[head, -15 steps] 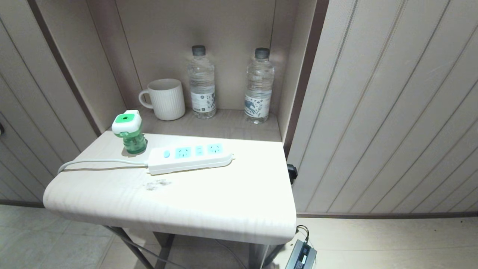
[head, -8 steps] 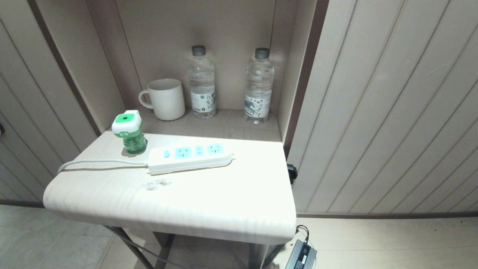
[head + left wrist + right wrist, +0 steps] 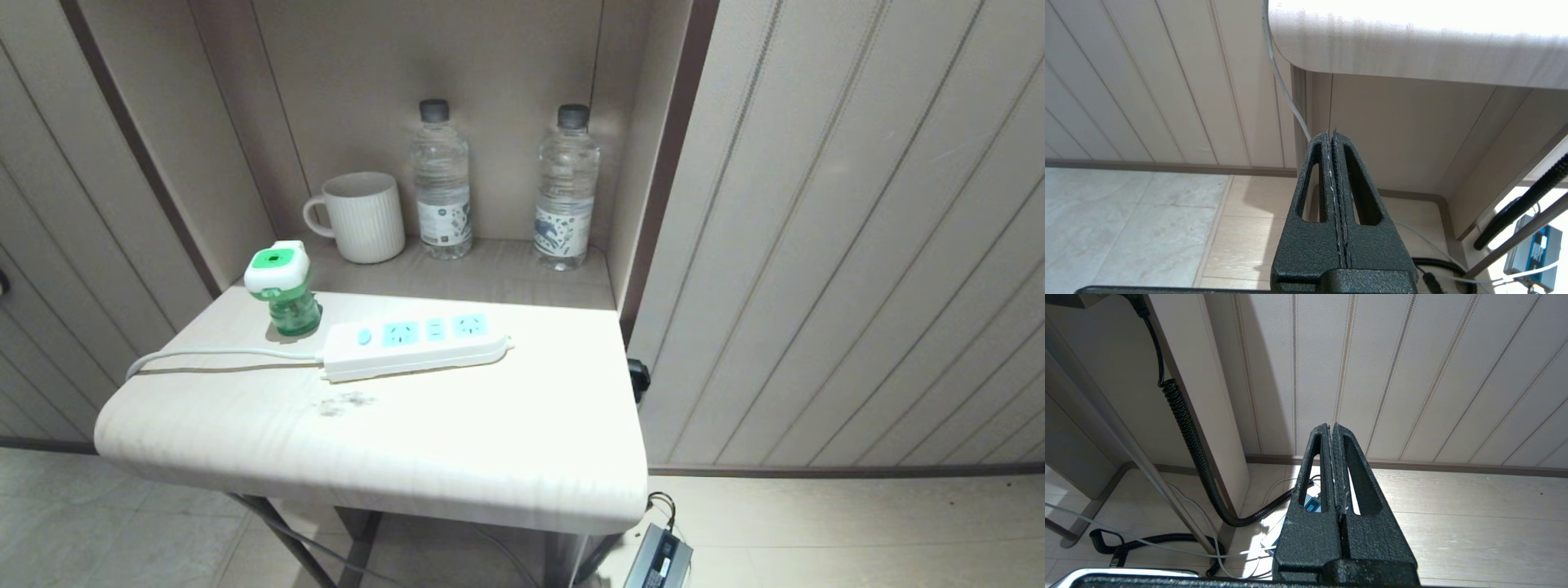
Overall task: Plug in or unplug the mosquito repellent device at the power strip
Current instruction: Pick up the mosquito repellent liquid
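Note:
The mosquito repellent device (image 3: 282, 290), white with a green top and a green bottle, stands upright on the table just behind the switch end of the power strip (image 3: 416, 345), not plugged into it. The white strip lies flat with its light-blue sockets up, and its cord (image 3: 220, 354) runs off the table's left edge. Neither arm shows in the head view. My left gripper (image 3: 1332, 132) hangs shut and empty below the table's front left corner. Lower on the right, my right gripper (image 3: 1331, 425) is shut and empty, pointing at the panelled wall.
A white mug (image 3: 363, 216) and two clear water bottles (image 3: 441, 180) (image 3: 566, 186) stand in the niche behind the table (image 3: 457, 457). Panelled walls close both sides. Cables, a coiled black hose (image 3: 1188, 428) and a small grey box (image 3: 660, 557) lie on the floor under the table.

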### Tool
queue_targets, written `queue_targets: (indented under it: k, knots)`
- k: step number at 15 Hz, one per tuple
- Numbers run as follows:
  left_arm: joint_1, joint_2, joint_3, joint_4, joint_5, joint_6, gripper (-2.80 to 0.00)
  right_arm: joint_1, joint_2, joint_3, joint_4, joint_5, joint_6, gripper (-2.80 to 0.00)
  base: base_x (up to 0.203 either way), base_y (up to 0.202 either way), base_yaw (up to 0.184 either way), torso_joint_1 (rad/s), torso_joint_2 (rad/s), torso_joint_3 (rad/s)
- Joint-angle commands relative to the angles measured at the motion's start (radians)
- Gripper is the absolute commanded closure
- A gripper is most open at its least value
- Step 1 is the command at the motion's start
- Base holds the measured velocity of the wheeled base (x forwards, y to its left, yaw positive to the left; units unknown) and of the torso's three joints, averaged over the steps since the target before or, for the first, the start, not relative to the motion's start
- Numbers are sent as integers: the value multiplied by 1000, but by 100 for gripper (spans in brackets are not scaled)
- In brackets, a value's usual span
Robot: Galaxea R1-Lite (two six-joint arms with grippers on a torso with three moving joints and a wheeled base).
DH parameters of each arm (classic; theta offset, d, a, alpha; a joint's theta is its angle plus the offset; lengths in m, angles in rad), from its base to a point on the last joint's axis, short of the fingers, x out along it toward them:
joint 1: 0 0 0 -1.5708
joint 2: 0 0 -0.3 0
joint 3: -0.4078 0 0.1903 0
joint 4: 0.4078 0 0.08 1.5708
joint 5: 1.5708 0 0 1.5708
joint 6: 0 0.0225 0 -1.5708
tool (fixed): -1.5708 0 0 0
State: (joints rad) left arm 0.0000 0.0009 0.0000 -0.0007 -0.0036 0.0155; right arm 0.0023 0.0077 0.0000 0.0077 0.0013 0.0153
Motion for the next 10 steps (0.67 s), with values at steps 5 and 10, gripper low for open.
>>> queue_targets:
  k: [5,10]
  knots:
    - [0,-1,0,-1,-3,3,0,-1,2,0,0,0,0,0,0,0,0,0,0,0]
    - [0,-1,0,8,-3,0,0,-1,2,0,0,0,0,0,0,0,0,0,0,0]
